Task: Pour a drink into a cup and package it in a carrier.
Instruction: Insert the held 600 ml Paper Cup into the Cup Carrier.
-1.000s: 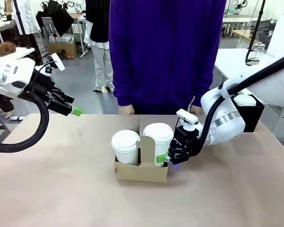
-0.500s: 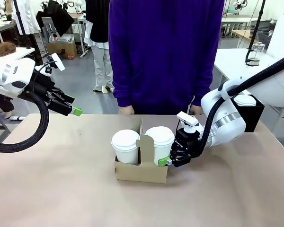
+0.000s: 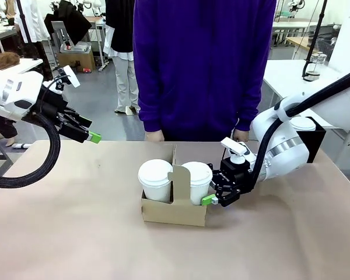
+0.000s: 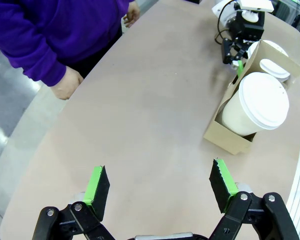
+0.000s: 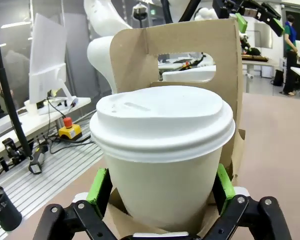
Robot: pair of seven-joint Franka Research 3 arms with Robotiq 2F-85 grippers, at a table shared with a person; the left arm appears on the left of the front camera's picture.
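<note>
We see right pincer (image 3: 213,200) now spread wide and drawn back from cup (image 3: 196,181), pads flanking it, holding nothing; a second ago it clamped cup. Cup sunk lower, seated in carrier (image 3: 174,211) at frame centre beside second lidded cup (image 3: 154,180). Left pincer (image 3: 88,132), upper left, unchanged: wide open, empty

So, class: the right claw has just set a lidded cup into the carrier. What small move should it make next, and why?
Probably back the right claw straight away from the cup. The cup now sits in its slot in the carrier, lower than a second ago, and the claw's green pads stand open on either side of it, so it appears released.
</note>
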